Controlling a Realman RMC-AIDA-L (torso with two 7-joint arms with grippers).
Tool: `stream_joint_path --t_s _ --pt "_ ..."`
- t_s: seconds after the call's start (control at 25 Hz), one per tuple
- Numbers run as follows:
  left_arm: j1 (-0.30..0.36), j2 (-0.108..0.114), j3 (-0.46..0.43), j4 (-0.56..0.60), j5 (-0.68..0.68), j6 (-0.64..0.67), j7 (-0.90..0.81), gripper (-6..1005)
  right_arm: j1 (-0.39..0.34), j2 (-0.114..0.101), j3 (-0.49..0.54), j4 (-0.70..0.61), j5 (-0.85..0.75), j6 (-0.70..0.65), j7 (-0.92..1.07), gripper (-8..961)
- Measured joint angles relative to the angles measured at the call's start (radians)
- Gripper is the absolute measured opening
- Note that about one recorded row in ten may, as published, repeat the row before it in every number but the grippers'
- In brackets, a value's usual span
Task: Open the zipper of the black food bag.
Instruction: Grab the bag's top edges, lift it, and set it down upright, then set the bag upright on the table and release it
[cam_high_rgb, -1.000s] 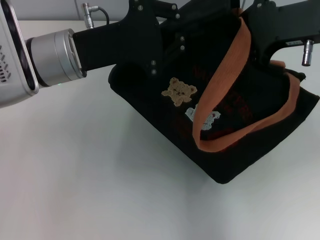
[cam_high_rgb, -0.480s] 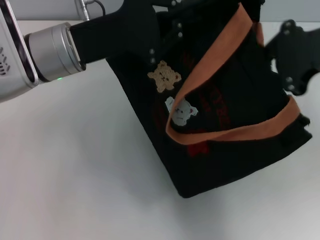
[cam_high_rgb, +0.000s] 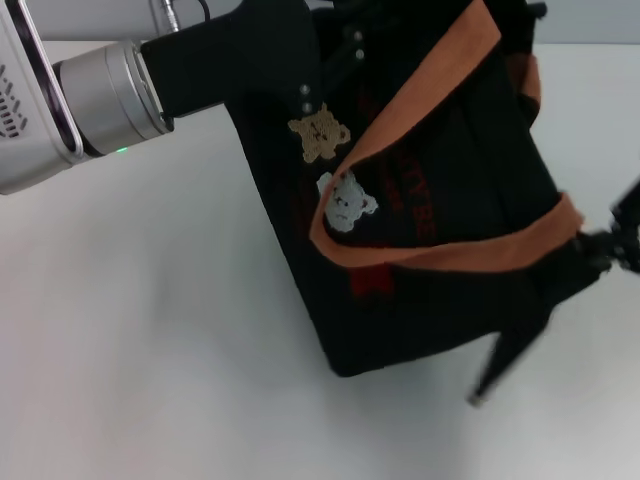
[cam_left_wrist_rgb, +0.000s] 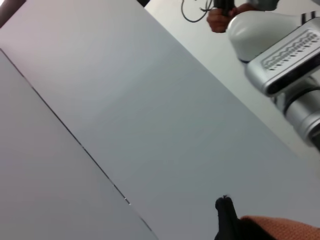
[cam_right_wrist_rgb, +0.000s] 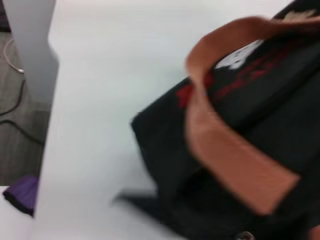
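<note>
**Bag tilted, zipper out of sight — slip and tip risk**

Black food bag (cam_high_rgb: 440, 200) on the white table (cam_high_rgb: 150, 380), tipped over on an angle, front face up toward the head camera; left gripper (cam_high_rgb: 270, 60) at the bag's far top corner, fingers hidden behind fabric, grip state impossible to tell; right gripper (cam_high_rgb: 625, 240) at the right edge beside the bag's end, jaw opening also unreadable.

Risks, as judgement: bag sliding or rolling further if pulled without a firm anchor; orange strap handles (cam_high_rgb: 420, 95) snagging a finger; zipper pull missed, not visible in any view.

Count: one bag; two orange handles; two bear patches (cam_high_rgb: 320, 135), tan and white; two grippers.
</note>
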Motion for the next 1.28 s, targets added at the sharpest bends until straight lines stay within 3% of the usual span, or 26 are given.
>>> stream_joint_path --t_s 0.2,0.32,0.36,0.48,0.56,0.76,1.12,1.28 --pt "0.003 0.001 -0.001 -0.009 -0.008 -0.023 0.000 122 -0.040 0.002 0.049 -0.004 -0.003 -0.024 0.020 12" --pt "0.012 0.001 -0.020 -0.052 -0.028 -0.039 0.005 122 -0.045 0.003 0.134 0.043 0.024 0.011 0.079 14" --pt "0.041 0.001 -0.035 -0.110 -0.080 -0.051 0.011 122 -0.046 0.003 0.210 0.103 0.076 0.049 0.114 15" --pt "0.084 0.001 -0.039 -0.174 -0.142 -0.063 0.036 122 -0.049 0.003 0.287 0.187 0.142 0.088 0.119 17" --pt "0.136 0.000 -0.040 -0.255 -0.189 -0.075 0.096 122 -0.059 -0.002 0.390 0.347 0.256 0.142 0.101 19" --pt "0.284 0.000 -0.041 -0.381 -0.206 -0.096 0.139 122 -0.062 -0.008 0.471 0.505 0.353 0.165 0.071 205" --pt "0.435 0.000 -0.011 -0.448 -0.145 -0.082 0.130 149 -0.086 0.001 0.473 0.704 0.410 0.154 -0.075 414" --pt "0.475 0.001 -0.011 -0.463 -0.145 -0.042 0.121 224 -0.095 0.001 0.473 0.788 0.437 0.128 -0.156 595"
